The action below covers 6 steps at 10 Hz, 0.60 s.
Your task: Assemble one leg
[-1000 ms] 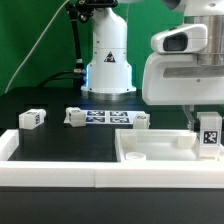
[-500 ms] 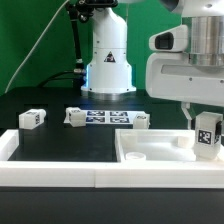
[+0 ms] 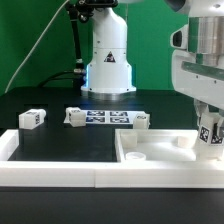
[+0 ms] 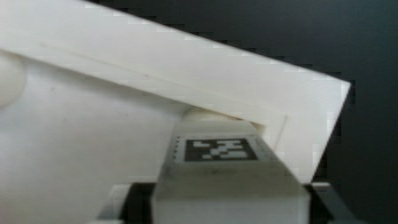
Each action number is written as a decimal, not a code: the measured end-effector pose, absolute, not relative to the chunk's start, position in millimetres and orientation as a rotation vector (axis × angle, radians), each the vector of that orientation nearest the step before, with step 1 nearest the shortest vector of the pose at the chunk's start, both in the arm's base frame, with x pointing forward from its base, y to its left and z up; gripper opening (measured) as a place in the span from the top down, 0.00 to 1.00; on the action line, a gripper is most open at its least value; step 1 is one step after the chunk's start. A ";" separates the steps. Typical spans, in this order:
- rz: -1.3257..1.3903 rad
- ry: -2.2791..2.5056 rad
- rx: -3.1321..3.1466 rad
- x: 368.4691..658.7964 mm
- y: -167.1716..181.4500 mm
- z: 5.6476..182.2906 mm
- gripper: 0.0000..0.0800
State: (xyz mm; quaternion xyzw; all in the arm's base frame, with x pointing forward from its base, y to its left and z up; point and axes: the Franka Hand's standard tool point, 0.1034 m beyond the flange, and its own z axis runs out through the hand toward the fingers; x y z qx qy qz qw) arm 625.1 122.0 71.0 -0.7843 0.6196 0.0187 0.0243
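My gripper (image 3: 211, 128) is shut on a white leg (image 3: 212, 134) with a black-and-white tag and holds it upright at the exterior view's right, low over the near right corner of the large white panel (image 3: 155, 152). In the wrist view the leg (image 4: 222, 165) fills the space between my dark fingers (image 4: 143, 203), its end next to the panel's raised rim corner (image 4: 294, 120). Three more legs lie on the black table: one at the exterior view's left (image 3: 32, 118), one further right (image 3: 75, 116) and one by the panel's back rim (image 3: 140, 122).
The marker board (image 3: 105, 117) lies flat on the table in front of the arm's white base (image 3: 108, 60). A white wall (image 3: 50, 170) runs along the table's front edge. The panel has round sockets near its corners (image 3: 135, 157).
My gripper has moved only slightly with the leg, keeping it over the panel's near right corner.
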 end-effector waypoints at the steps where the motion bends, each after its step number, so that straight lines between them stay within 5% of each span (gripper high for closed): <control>1: 0.064 1.950 -2.393 625.7 120.6 70.8 0.64; 3: 0.082 2.073 -2.277 625.1 124.4 70.9 0.57; 4: 0.081 2.044 -2.303 625.0 124.6 70.8 0.40; 5: 0.080 2.001 -2.340 625.0 124.8 70.8 0.40; 6: 0.078 1.958 -2.375 625.0 124.9 70.7 0.24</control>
